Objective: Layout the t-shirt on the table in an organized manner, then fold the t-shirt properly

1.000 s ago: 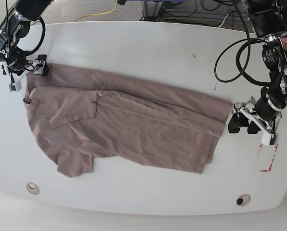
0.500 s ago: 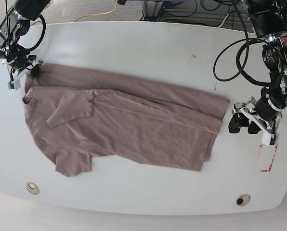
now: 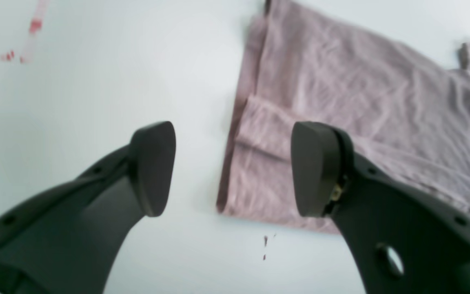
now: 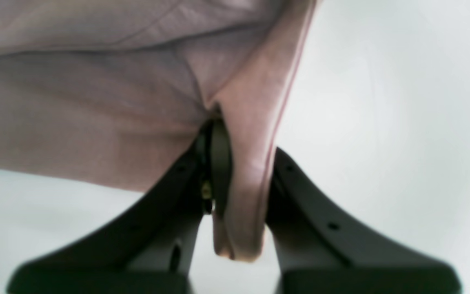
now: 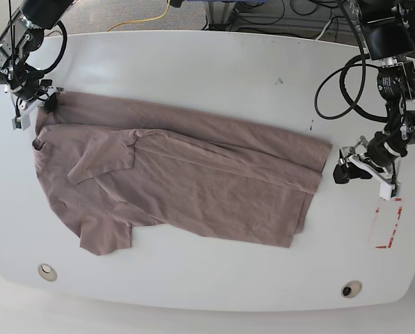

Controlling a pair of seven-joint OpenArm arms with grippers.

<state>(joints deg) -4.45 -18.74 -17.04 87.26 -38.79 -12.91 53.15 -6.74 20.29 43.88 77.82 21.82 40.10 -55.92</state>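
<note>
**T-shirt pinned at one corner, layout step under way**

T-shirt (image 3: 341, 122) in the left wrist view lay flat on the table (image 3: 96, 81), its edge under the gap of the left gripper (image 3: 233, 167). The jaws stood wide apart and held nothing; faint red marks (image 3: 23, 41) showed on the tabletop beyond.

Right wrist view: the right gripper (image 4: 239, 188) was closed on a fold of the t-shirt's hemmed edge, cloth bunched between the fingers (image 4: 218, 163).

Base view: the t-shirt (image 5: 193, 181) sprawled rumpled and slanted across the table (image 5: 214, 76), one sleeve folded over the body. The right gripper (image 5: 47, 101) pinched the far corner; the left gripper (image 5: 350, 167) hovered just beside the opposite corner. Spreading appeared to be the step in hand; the next move likely called for the left gripper to seize its corner, so both could draw the cloth taut.
</note>
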